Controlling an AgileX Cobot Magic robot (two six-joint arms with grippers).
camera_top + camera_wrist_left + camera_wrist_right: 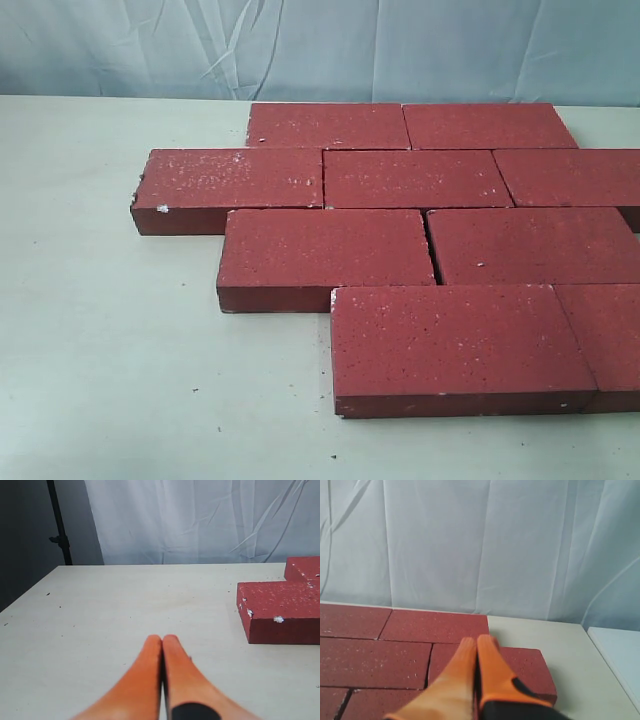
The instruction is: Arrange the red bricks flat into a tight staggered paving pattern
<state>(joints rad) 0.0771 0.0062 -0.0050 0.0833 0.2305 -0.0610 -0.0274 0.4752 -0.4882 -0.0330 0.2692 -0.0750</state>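
Observation:
Several red bricks (412,179) lie flat on the pale table (110,340) in staggered rows, edges close together. The nearest one (455,340) sits at the front right. Neither gripper shows in the exterior view. My left gripper (163,639) is shut with nothing in it, over bare table left of the end brick (280,609). My right gripper (477,641) is shut and empty, hovering above the bricks (375,661) near the end one (526,667).
A white cloth backdrop (320,45) hangs behind the table. A dark stand pole (59,522) rises beyond the table's left corner. A pale panel (620,655) lies off the table's right edge.

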